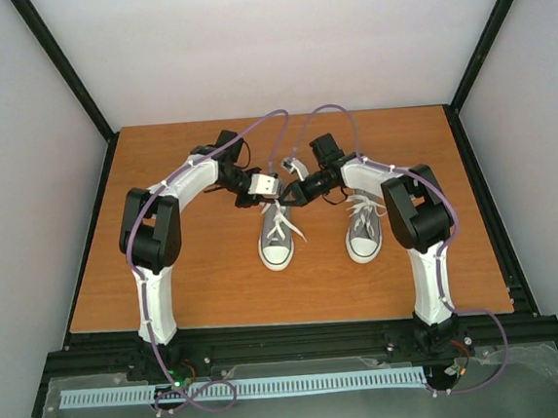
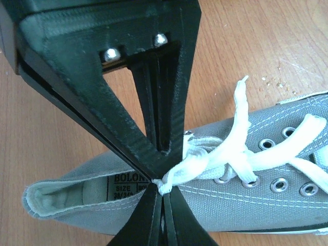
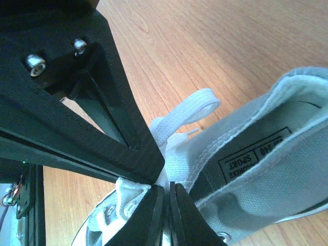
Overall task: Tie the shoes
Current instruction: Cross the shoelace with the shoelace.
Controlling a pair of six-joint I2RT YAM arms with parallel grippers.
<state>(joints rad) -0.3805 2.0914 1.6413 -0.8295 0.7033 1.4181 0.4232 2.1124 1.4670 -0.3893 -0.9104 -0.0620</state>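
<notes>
Two grey sneakers with white toe caps stand side by side, the left shoe (image 1: 276, 241) and the right shoe (image 1: 364, 231). Both grippers meet over the ankle end of the left shoe. My left gripper (image 1: 277, 196) (image 2: 165, 185) is shut on a bunched end of the white lace (image 2: 225, 159), right above the shoe's opening (image 2: 77, 192). My right gripper (image 1: 293, 196) (image 3: 165, 185) is shut on the lace too, at the collar of the grey shoe (image 3: 266, 169). A lace loop (image 3: 187, 110) sticks up behind its fingers. On the right shoe the laces (image 1: 362, 208) lie loose.
The shoes rest on a brown wooden tabletop (image 1: 187, 276) with black frame rails along its sides and near edge (image 1: 290, 340). White walls close in the back and both sides. Purple cables arch over both arms.
</notes>
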